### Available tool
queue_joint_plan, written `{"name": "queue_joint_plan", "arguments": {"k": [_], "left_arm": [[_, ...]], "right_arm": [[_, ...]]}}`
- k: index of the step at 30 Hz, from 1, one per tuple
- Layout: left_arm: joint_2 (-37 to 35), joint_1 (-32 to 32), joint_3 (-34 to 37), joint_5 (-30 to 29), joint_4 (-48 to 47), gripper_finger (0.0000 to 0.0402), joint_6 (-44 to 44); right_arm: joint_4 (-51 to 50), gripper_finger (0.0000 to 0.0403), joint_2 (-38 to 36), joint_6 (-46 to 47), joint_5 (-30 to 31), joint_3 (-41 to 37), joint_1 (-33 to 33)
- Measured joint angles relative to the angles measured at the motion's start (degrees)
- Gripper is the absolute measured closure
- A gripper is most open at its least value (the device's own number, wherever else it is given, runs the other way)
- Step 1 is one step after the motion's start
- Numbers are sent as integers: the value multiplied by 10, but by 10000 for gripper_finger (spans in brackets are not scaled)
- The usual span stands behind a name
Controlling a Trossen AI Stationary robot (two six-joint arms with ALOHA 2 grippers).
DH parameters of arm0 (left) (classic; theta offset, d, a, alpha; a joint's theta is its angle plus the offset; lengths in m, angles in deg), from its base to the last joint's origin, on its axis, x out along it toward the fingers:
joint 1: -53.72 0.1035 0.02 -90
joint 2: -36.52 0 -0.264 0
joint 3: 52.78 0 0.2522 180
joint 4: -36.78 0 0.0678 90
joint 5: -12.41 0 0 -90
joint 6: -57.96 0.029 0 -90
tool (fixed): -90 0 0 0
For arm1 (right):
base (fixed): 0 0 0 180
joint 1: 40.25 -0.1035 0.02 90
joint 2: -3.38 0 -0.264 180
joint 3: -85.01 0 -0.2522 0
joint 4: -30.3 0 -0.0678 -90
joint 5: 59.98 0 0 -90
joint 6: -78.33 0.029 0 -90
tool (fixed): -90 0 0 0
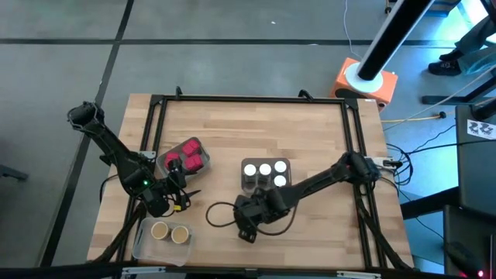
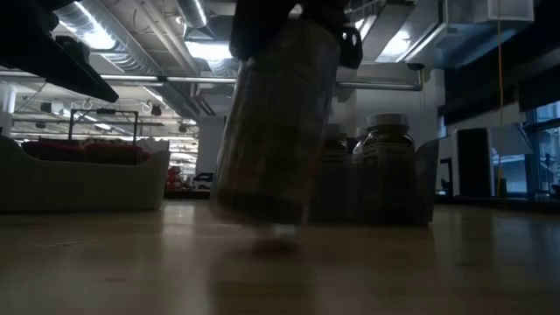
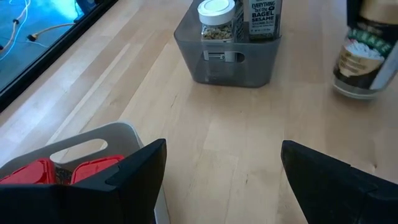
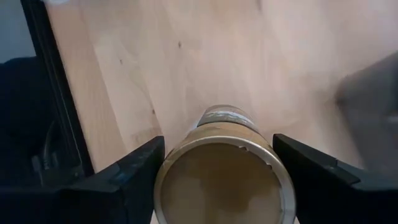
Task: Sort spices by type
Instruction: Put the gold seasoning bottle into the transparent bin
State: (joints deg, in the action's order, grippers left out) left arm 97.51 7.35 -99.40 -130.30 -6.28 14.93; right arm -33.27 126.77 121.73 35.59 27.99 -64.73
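My right gripper [image 4: 217, 144] is shut on a round spice jar with a tan-brown lid [image 4: 222, 180], over bare wood near the table's front middle [image 1: 249, 217]. The low view shows this jar [image 2: 276, 122] just above the tabletop. A grey tray [image 1: 265, 175] of white-lidded jars stands behind it. A tray [image 1: 164, 235] at the front left holds two tan-lidded jars, and another tray [image 1: 186, 155] holds red-lidded spice containers. My left gripper [image 3: 224, 149] stands open and holds nothing, between the red-lid tray and the front-left tray [image 1: 174, 198]. My right gripper pinches the jar's top end, at the lid's rim [image 4: 163, 180], between its two fingers, one on each opposite side. The fingers come from above, slanting down. The jar hangs below them, a little tilted, its bottom [image 2: 267, 220] clear of the table.
A dark frame rail [image 4: 50, 93] runs along the table's edge near my right gripper. A black cable [image 1: 219, 211] loops in the air beside the right arm. Bare wood lies between the three trays. An orange stand [image 1: 364, 81] sits beyond the far right corner.
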Motion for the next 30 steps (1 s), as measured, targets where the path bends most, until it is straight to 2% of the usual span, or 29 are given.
{"name": "queue_joint_plan", "arguments": {"k": [6,16,24,27,30], "left_arm": [[0,0,0,0,0,100,0],[0,0,0,0,0,100,0],[0,0,0,2,24,98,2],[0,2,0,19,62,86,26],[0,15,0,41,105,67,57]], "right_arm": [[0,114,19,13,-26,7,14],[17,85,19,-10,-12,7,16],[-20,88,-1,-16,-56,6,14],[-51,88,-31,-12,-21,6,2],[-89,88,-63,5,50,6,-18]]}}
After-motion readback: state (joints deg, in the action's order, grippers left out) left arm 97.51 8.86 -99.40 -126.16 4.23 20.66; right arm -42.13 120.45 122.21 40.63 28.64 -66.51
